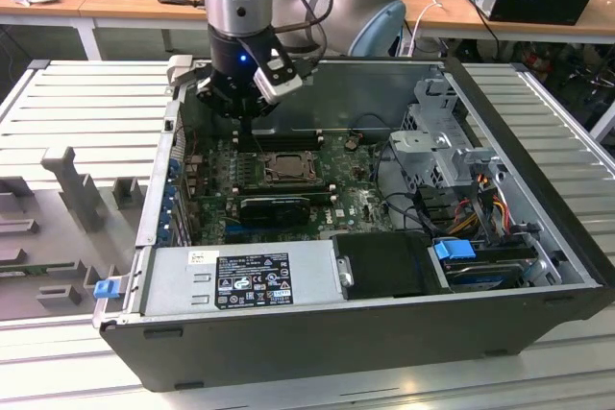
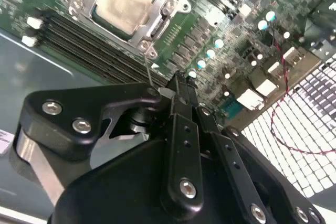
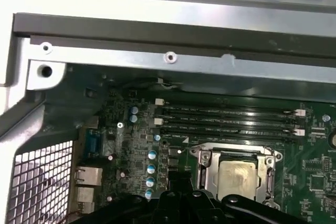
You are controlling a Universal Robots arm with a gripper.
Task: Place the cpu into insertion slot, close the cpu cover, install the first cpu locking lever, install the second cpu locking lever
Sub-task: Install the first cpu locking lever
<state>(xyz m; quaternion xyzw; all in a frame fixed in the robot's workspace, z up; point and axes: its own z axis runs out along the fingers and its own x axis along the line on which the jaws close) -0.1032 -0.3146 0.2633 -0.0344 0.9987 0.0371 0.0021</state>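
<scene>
The cpu (image 2: 126, 1) (image 3: 239, 178) lies flat in the insertion slot, its pale face showing through the cut-out of the cpu cover (image 2: 153, 31) (image 3: 207, 162), which lies down around it. In the exterior view the socket (image 1: 285, 168) sits mid-board on the green motherboard. My gripper (image 1: 245, 130) (image 2: 179, 81) (image 3: 175, 176) hangs just beside the socket, on the side toward the case's back wall, with its black fingers drawn together. A thin metal lever rod (image 2: 148, 71) rises from the socket's corner to the fingertips; whether they pinch it I cannot tell.
Long black memory slots (image 3: 226, 121) (image 2: 79, 43) run next to the socket. A black ribbed graphics card (image 1: 274, 208), the grey power supply (image 1: 240, 280), a drive cage (image 1: 442, 141) and coloured cables (image 1: 476, 199) crowd the case. The metal case wall (image 3: 168, 40) stands close behind the gripper.
</scene>
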